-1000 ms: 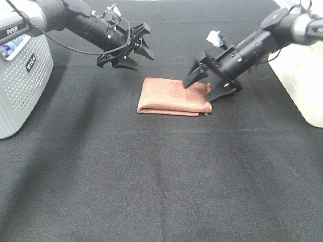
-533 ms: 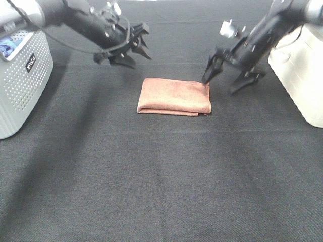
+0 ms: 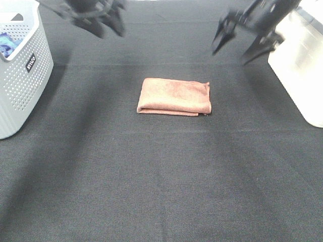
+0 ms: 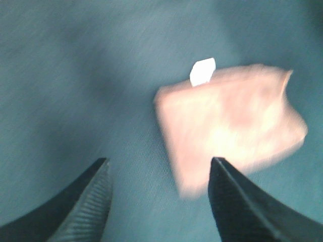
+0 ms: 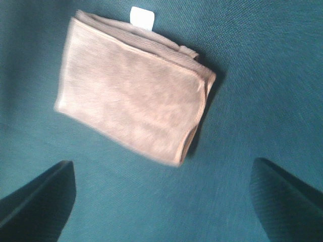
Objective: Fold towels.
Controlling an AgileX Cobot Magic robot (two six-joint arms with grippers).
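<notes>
Folded reddish-brown towel (image 3: 174,96) on the bench.
Lies flat, compact rectangle, white tag (image 5: 141,15) showing, nearer the far edge, about centred.

Black cloth-covered table (image 3: 161,191)

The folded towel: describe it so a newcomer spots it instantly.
On the black table cloth, between the grey perforated basket at left and a white bin at right, lies the towel. It is the only reddish-brown thing, a flat folded rectangle with a small white tag.
</notes>
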